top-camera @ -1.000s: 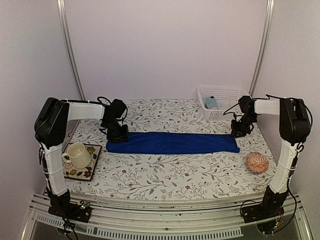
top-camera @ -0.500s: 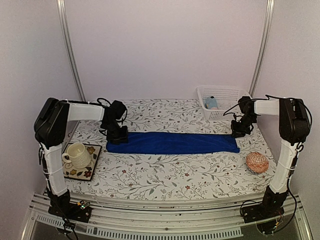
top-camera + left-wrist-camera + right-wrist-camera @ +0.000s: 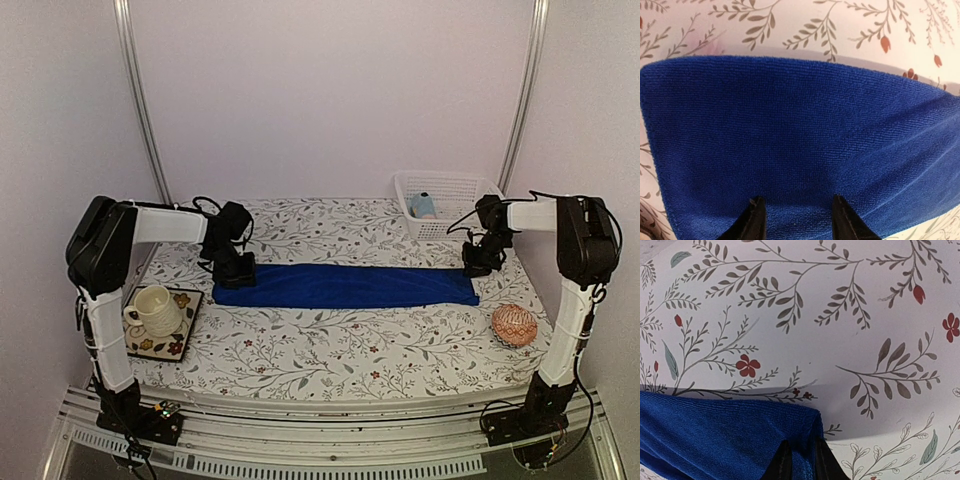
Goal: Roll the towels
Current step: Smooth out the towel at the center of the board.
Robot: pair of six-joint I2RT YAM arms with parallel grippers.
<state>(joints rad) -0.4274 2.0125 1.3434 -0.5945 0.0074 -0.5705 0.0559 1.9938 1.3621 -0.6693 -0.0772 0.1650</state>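
The long royal-blue towel (image 3: 345, 286) lies flat across the table, left to right. My left gripper (image 3: 236, 271) is at its left end. In the left wrist view the left gripper (image 3: 797, 198) is open, its fingertips (image 3: 758, 210) down on the flat blue towel (image 3: 800, 125) with no cloth pinched between them. My right gripper (image 3: 479, 262) is at the towel's far right corner. In the right wrist view the right gripper (image 3: 802, 442) is closing, still slightly open, around that corner of the towel (image 3: 730, 435), which is lifted slightly. The light-blue towel (image 3: 422, 206) lies in the white basket (image 3: 452, 186).
A round pink-red patterned ball (image 3: 514, 325) lies near the right front, close to the right arm. A cream cup (image 3: 153, 309) stands on a floral coaster (image 3: 182, 322) at the left front. The basket stands at the back right, just behind the right gripper.
The right gripper's jaws have narrowed onto the towel's right corner and it has shifted slightly back. The left gripper and the towel lie as before.
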